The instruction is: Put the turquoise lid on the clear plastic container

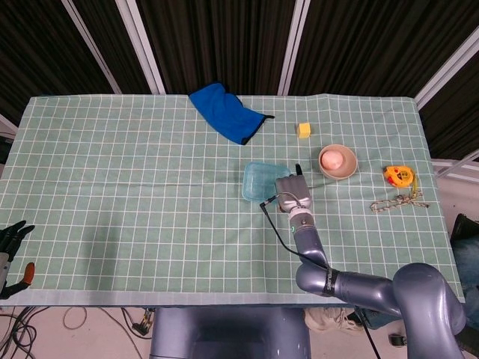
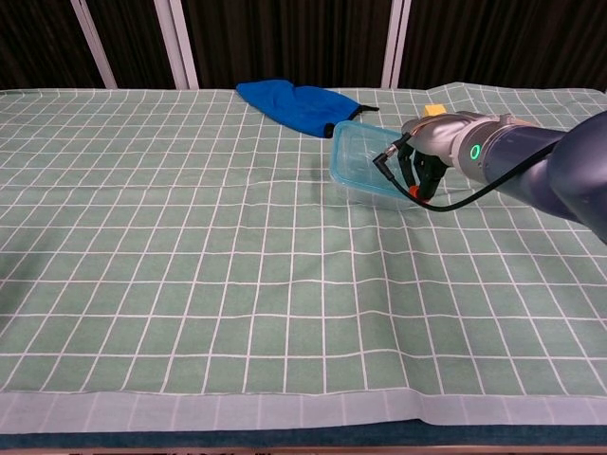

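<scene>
A see-through rectangular box with a turquoise rim [image 1: 262, 182] lies mid-table, just right of centre. From the chest view the box [image 2: 363, 163] sits about flat on the cloth, its rim facing up. I cannot tell the turquoise lid apart from the clear plastic container. My right hand [image 2: 418, 172] grips the box's right end; dark fingers show there, and in the head view the grey wrist [image 1: 293, 193] hides them. My left hand [image 1: 10, 238] hangs off the table's near left corner, fingers apart and holding nothing.
A blue cloth [image 1: 224, 112] lies at the back centre. A small yellow block [image 1: 304, 130], a pink bowl [image 1: 338, 161], a yellow tape measure [image 1: 398, 175] and a metal chain [image 1: 400, 202] sit to the right of the box.
</scene>
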Controlling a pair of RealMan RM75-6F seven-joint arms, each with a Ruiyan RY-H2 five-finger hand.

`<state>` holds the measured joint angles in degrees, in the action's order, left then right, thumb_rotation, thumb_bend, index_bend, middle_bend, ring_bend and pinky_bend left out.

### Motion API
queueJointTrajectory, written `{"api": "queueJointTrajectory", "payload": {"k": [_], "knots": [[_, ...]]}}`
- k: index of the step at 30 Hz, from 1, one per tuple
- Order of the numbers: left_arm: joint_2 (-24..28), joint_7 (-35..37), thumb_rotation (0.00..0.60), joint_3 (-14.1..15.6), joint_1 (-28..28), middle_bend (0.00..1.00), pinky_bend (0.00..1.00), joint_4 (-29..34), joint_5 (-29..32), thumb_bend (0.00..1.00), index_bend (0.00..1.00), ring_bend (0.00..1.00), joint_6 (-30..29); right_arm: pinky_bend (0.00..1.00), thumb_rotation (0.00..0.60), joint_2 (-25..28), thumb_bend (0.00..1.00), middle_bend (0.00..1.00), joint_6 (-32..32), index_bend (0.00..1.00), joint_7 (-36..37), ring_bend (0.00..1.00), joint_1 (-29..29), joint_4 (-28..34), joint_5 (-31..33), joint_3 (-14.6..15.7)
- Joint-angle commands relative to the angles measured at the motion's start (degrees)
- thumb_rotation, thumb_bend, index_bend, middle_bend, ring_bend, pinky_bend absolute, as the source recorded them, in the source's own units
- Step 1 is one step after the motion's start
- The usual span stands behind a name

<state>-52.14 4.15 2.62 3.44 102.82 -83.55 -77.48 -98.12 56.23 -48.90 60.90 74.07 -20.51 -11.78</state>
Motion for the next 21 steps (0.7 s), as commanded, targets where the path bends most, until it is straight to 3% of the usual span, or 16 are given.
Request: {"api": "queueJointTrajectory", "payload": {"k": [1, 17, 20, 21], "knots": [[0.0, 0.0, 0.6, 0.0, 0.0, 0.0, 0.0, 0.0, 0.0, 0.52, 0.1, 0.0, 0.0, 0.0, 0.6, -0.6, 0.53, 0.61, -0.1, 0.72, 0.4, 0.37, 0.0, -0.5, -0.8, -0.2], [-0.1, -0.1, 0.6, 0.0, 0.0, 0.0, 0.0, -0.1, 0.1, 0.52, 0.1, 0.0, 0.0, 0.0, 0.6, -1.9, 0.53, 0.61, 1.4, 0.72, 0.7, 0.37, 0.8, -1.4, -3.2, -2.8], [-0.1, -0.2, 0.6, 0.0, 0.0, 0.0, 0.0, -0.1, 0.0, 0.52, 0.1, 0.0, 0.0, 0.0, 0.6, -0.7, 0.53, 0.52, 3.3, 0.6, 0.7, 0.35, 0.7, 0.3, -4.5, -3.7], [-0.1, -0.2, 0.6, 0.0, 0.0, 0.0, 0.0, -0.2, -0.1, 0.52, 0.1, 0.0, -0.1, 0.0, 0.6, -0.1, 0.53, 0.46, 4.2, 0.52, 0.9, 0.32, 0.7, 1.2, -4.8, -4.2]]}}
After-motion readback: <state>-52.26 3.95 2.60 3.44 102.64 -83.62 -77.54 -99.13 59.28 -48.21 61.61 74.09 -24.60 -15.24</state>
